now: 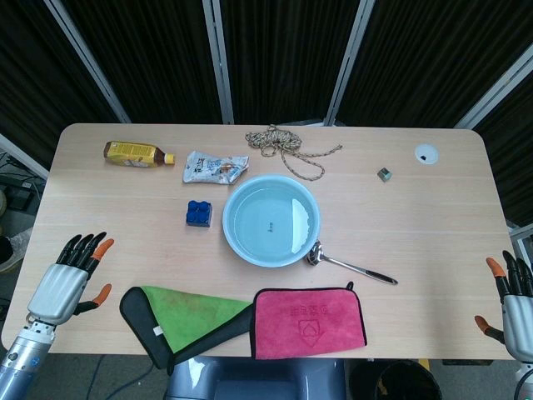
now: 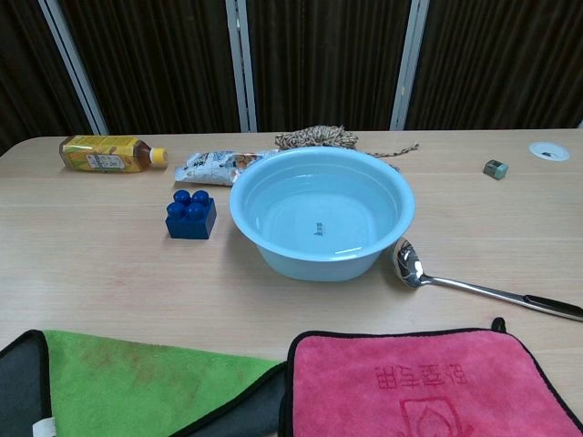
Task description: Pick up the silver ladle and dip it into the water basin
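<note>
The worktop (image 1: 433, 225) is pale wood-grain, and on it the water basin (image 2: 273, 232) is light blue, the ladle (image 2: 428, 273) shiny silver with a black handle tip, and the toy block (image 2: 190, 215) deep blue. One cloth (image 2: 428, 387) is pink-red with black edging and a faint stamped mark; the other (image 2: 137, 382) is green with a black border. The bottle (image 1: 133, 153) is amber with a yellow label and orange cap, the rope (image 1: 287, 146) is tan, and both the left hand (image 1: 71, 275) and right hand (image 1: 515, 304) are grey with black fingers and orange tips.
</note>
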{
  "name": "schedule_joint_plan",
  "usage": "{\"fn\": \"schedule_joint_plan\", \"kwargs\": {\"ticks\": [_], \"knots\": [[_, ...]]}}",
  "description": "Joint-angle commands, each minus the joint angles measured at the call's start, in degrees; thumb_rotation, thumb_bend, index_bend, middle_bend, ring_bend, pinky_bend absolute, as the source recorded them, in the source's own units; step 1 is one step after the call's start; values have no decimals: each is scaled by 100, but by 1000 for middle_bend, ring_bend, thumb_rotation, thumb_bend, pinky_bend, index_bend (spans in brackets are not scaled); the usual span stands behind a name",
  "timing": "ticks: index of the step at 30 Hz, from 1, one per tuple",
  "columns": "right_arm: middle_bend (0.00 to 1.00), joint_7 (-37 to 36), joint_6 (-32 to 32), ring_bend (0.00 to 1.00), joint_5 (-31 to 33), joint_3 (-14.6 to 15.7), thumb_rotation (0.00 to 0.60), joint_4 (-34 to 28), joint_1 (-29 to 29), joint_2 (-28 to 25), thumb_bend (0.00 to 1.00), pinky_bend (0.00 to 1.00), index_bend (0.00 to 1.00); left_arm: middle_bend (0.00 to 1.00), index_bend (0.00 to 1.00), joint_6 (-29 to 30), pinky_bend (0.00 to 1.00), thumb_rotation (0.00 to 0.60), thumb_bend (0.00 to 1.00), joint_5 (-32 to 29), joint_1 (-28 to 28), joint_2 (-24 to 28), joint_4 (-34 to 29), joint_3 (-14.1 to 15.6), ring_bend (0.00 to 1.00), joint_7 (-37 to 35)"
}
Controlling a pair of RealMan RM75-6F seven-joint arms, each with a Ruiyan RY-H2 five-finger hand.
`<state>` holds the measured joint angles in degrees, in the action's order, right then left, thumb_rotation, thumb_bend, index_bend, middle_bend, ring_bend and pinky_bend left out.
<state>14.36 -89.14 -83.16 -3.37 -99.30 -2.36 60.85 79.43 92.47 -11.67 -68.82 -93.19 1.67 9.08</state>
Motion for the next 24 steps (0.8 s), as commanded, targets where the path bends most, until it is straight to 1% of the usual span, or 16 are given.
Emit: {"fn": "schedule_joint_plan", "kwargs": {"ticks": [1, 4, 7, 10, 12, 15, 17, 20, 24], "knots": [[0, 14, 27, 0, 8, 1, 600, 0, 15, 9, 61, 0, 53, 0, 0, -19, 0, 494, 386, 9, -3, 2, -4, 20, 0, 16], [0, 69, 98, 0, -1, 19, 600, 5, 53, 33, 61, 0, 55, 0, 0, -15, 0, 497, 387, 31, 1, 20, -29, 37, 0, 19], [0, 42, 199, 0, -69, 72, 600, 20, 99, 45, 61, 0, 72, 0, 0, 109, 0, 501, 387, 130, 42, 57, -98, 58, 0, -24], [0, -71, 369, 0, -50, 73, 600, -22, 185, 16, 65, 0, 110, 0, 0, 261, 0, 499, 387, 326, 74, 81, -121, 104, 0, -145], [0, -22, 432, 0, -15, 30, 600, -98, 248, -3, 79, 0, 147, 0, 0, 231, 0, 496, 387, 399, 46, 98, -100, 138, 0, -251], [0, 250, 576, 0, 130, -52, 600, -257, 371, 7, 87, 0, 184, 0, 0, 49, 0, 493, 386, 364, -43, 143, -72, 152, 0, -426], [0, 503, 791, 0, 436, -149, 600, -410, 497, 22, 88, 0, 210, 0, 0, -22, 0, 497, 387, 342, -89, 201, -101, 152, 0, -608], [0, 1047, 1116, 0, 812, -300, 600, -623, 780, 101, 106, 0, 264, 0, 0, 148, 0, 500, 386, 467, -66, 260, -57, 152, 0, -833], [0, 1395, 1459, 0, 1084, -358, 600, -820, 1047, 200, 124, 0, 305, 0, 0, 168, 0, 499, 385, 495, -74, 325, -4, 171, 0, -1044]]}}
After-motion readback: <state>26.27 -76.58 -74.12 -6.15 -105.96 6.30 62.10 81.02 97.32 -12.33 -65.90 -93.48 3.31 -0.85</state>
